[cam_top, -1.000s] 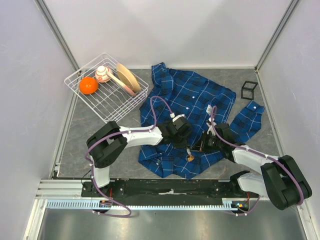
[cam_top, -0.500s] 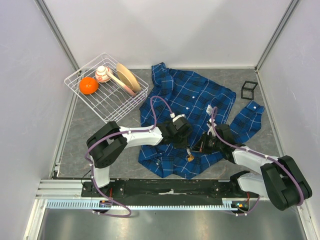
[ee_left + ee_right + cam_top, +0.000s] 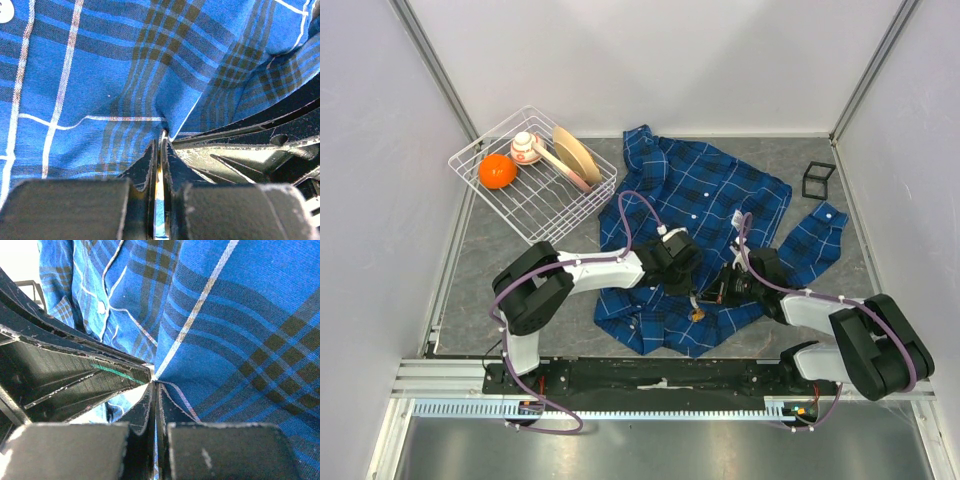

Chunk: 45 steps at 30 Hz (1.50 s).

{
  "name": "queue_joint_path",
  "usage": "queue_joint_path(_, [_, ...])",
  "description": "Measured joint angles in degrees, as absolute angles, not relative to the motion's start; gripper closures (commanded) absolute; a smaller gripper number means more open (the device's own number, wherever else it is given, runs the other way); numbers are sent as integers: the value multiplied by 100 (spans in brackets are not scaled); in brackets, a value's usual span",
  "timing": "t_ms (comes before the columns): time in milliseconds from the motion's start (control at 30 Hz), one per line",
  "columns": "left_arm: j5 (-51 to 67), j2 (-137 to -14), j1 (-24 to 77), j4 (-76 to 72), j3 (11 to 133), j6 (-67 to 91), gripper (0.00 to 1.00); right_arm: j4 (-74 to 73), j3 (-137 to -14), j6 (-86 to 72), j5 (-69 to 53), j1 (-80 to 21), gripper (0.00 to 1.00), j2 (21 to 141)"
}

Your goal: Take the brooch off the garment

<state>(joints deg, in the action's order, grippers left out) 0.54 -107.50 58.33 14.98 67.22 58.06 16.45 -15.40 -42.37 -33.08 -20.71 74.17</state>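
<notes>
The garment [image 3: 695,200], a blue plaid shirt, lies spread across the grey table. A small orange-gold brooch [image 3: 699,315] shows on its lower front, just below both grippers' tips. My left gripper [image 3: 691,294] comes in from the left and is shut, with the cloth [image 3: 150,75] gathering into a pinch at its tips [image 3: 163,136]; a thin gold-and-blue sliver shows in the slit. My right gripper [image 3: 716,294] reaches in from the right. It is also shut [image 3: 153,382], with a fold of the shirt [image 3: 240,325] drawn to its tips. The two grippers almost touch.
A white wire basket [image 3: 532,172] at the back left holds an orange [image 3: 497,171], a small cup and plates. A small black frame cube [image 3: 818,180] stands at the back right. White walls close in the table on three sides.
The right gripper's jaws have closed fully. Both grippers have edged slightly left over the shirt, and the right arm's elbow has swung in.
</notes>
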Motion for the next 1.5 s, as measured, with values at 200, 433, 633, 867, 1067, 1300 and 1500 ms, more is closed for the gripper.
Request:
queue_joint_path(200, [169,-10753,5780,1498,6720,5848,98,1302,-1778,-3804,-3376,-2091,100,7509])
queue_joint_path(433, [333,-10805,5677,1625,6722,5922,98,1057,-2036,-3315,-3199,-2399,100,7583])
queue_joint_path(633, [421,-10822,5610,1653,6709,6025,98,1328,-1949,-3271,-3079,-2528,100,7540])
queue_joint_path(867, [611,-10829,5551,1625,6676,6045,98,1044,-2078,-2912,-2832,-2735,100,7430])
queue_joint_path(1067, [963,-10906,5470,1634,6681,5870,98,631,-2237,-2447,-2493,-3068,100,7275])
queue_joint_path(1300, [1223,-10912,5468,1426,6678,5833,98,464,-1944,-2521,-1896,-3315,100,6477])
queue_joint_path(1500, [1192,-10912,5516,1184,6598,5798,98,399,-1824,-2902,-1568,-3444,77,6075])
